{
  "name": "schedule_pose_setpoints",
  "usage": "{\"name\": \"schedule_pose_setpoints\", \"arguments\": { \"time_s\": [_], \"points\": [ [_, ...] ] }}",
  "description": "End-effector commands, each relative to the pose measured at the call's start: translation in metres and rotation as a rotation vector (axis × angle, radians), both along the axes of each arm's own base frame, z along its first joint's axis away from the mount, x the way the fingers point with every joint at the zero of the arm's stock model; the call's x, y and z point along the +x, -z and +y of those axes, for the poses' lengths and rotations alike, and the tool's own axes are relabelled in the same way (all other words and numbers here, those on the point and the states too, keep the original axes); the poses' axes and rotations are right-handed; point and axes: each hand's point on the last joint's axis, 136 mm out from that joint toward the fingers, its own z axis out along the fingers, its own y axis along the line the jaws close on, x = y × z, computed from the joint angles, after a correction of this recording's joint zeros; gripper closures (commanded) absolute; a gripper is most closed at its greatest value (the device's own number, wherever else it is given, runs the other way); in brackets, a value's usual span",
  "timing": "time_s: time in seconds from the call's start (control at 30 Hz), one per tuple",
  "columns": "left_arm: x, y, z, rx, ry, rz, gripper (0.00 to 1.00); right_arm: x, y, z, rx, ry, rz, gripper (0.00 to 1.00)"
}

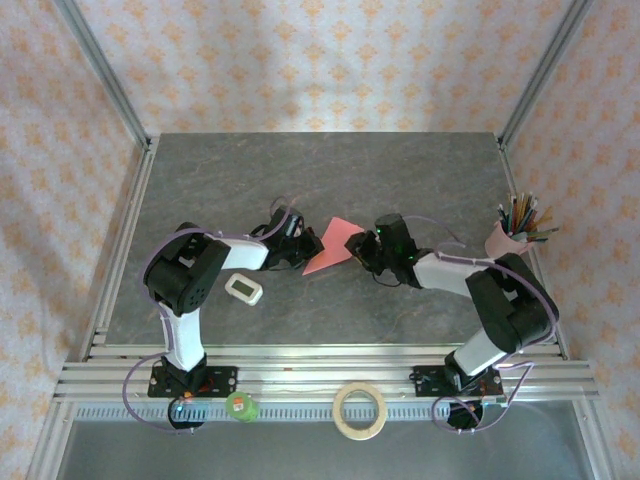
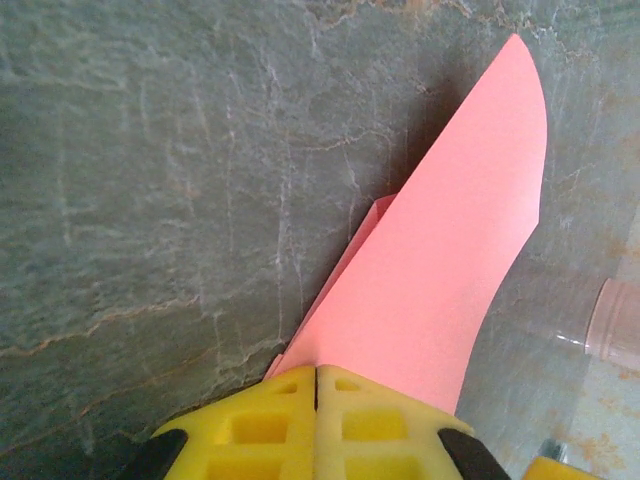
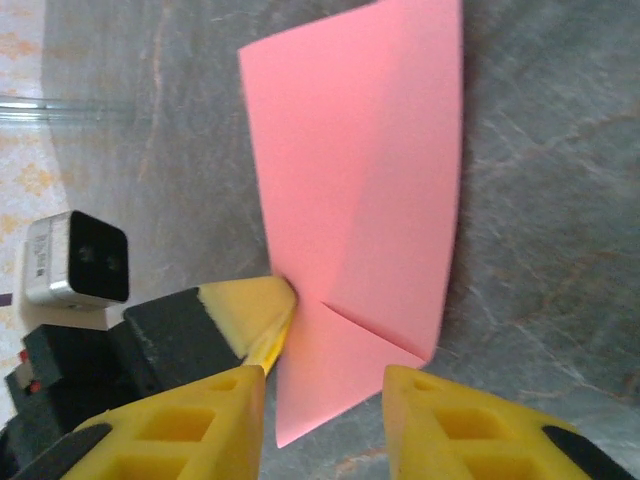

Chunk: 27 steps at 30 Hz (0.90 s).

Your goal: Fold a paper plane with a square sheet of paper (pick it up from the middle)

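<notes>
Top external: one pink sheet in tight left jaws; right jaws apart.

matt pink paper sheet on a veined, stone-look grey table

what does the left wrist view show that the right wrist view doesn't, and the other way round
Left wrist view: the left gripper from behind, shut on the pink sheet of paper. The sheet bows away above the table, with a folded layer's edge peeking out beside it.
Right wrist view: the right gripper open on either side of the sheet's near corner, a diagonal crease across the sheet, and the left arm's wrist camera.
Both: the same pink sheet, pinched by the left gripper, over the grey table.
</notes>
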Motion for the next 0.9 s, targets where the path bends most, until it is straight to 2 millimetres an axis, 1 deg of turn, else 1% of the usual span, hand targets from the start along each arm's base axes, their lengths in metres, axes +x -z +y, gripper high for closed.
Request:
{"name": "schedule_pose_setpoints", "arguments": {
  "time_s": [0.0, 0.1, 0.2, 0.3, 0.6, 0.77, 0.87],
  "points": [
    [-0.017, 0.035, 0.016, 0.048, -0.034, 0.113, 0.93, 0.0, 0.006, -0.002, 0.015, 0.043, 0.03, 0.63],
    [-0.017, 0.036, 0.016, 0.047, -0.031, 0.116, 0.93, 0.0, 0.012, 0.002, 0.031, 0.035, 0.048, 0.64],
    [-0.017, 0.035, 0.015, 0.047, -0.028, 0.113, 0.93, -0.001, 0.015, 0.006, 0.054, 0.029, 0.06, 0.7],
    [-0.017, 0.035, 0.016, 0.048, -0.028, 0.113, 0.93, -0.001, 0.02, 0.005, 0.062, 0.037, 0.071, 0.73],
    [-0.018, 0.035, 0.016, 0.047, -0.029, 0.113, 0.93, -0.004, 0.033, 0.003, 0.04, 0.048, 0.112, 0.73],
    [-0.018, 0.036, 0.016, 0.047, -0.028, 0.115, 0.93, -0.005, 0.036, 0.002, 0.031, 0.047, 0.117, 0.73],
    [-0.018, 0.035, 0.016, 0.046, -0.028, 0.113, 0.93, -0.004, 0.036, 0.006, 0.05, 0.034, 0.115, 0.73]
  ]
}}
